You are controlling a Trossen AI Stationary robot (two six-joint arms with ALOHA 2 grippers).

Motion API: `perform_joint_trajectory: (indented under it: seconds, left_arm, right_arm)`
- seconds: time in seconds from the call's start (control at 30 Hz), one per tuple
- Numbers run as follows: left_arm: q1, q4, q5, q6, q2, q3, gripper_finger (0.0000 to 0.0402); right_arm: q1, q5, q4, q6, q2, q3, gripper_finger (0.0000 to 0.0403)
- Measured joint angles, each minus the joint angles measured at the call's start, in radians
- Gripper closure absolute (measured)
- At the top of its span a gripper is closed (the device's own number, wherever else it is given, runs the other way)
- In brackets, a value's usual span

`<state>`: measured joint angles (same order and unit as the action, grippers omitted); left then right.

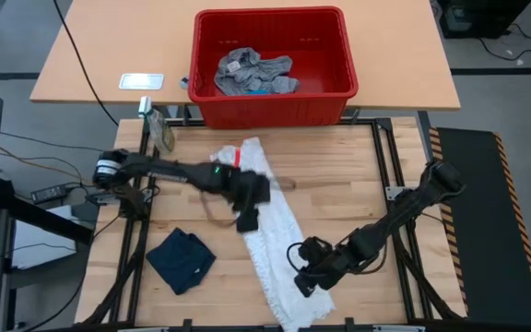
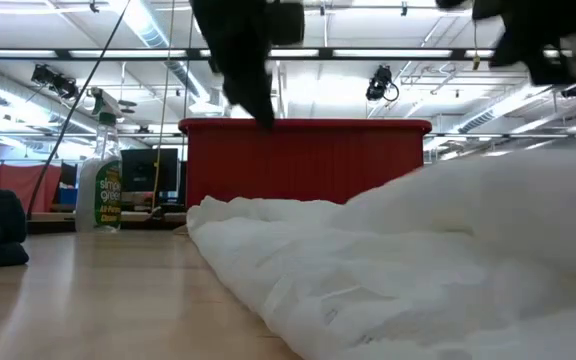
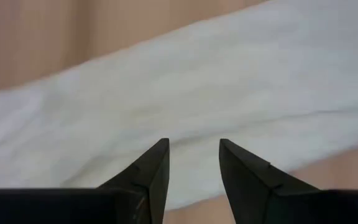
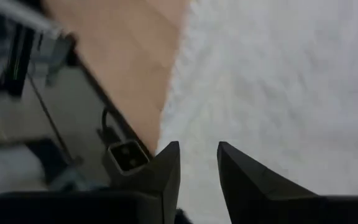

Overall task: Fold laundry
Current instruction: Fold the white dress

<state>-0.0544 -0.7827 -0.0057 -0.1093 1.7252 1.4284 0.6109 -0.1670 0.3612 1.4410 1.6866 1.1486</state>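
A long white cloth (image 1: 270, 231) of the laundry lies spread slantwise on the wooden table, from near the far edge to the near edge. My left gripper (image 3: 194, 143) hangs open above the cloth's middle (image 1: 247, 221) with nothing between its fingers. Over the cloth's near part, my right gripper (image 4: 197, 145) also stands open and bare (image 1: 302, 281). A folded dark navy garment (image 1: 181, 260) rests flat on the table at the near left. Grey garments (image 1: 252, 74), with a bit of bright blue among them, lie in the red basket (image 1: 335, 92).
The red basket (image 2: 308, 160) stands on the far table behind the work table. A spray bottle (image 2: 98, 175) stands at the far left corner (image 1: 162, 129). A small white flat thing (image 1: 141, 81) lies left of the basket. Bare wood (image 1: 339, 184) shows right of the white cloth.
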Motion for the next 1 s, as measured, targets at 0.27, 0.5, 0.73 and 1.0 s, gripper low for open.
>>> perform_joint_trajectory:
  seconds: [0.27,0.5,0.73,1.0]
  left_arm:
    - [-0.317,0.191,-0.177,-0.078,0.056,0.001,0.0257]
    - [-0.5,0.45,-0.248,-0.285,0.197,0.0,0.0227]
    - [-0.64,0.541,-0.269,-0.362,0.274,0.001,0.0164]
    - [-0.632,0.528,-0.316,-0.3,0.356,0.001,0.0153]
  right_arm:
    - [0.017,0.004,0.154,-0.611,-0.037,0.012,0.028]
    - [0.114,-0.012,0.136,-1.052,-0.003,0.013,0.0216]
    - [0.187,-0.065,0.111,-1.289,0.03,-0.004,0.0118]
    - [0.22,-0.068,0.042,-1.286,0.12,-0.017,0.0074]
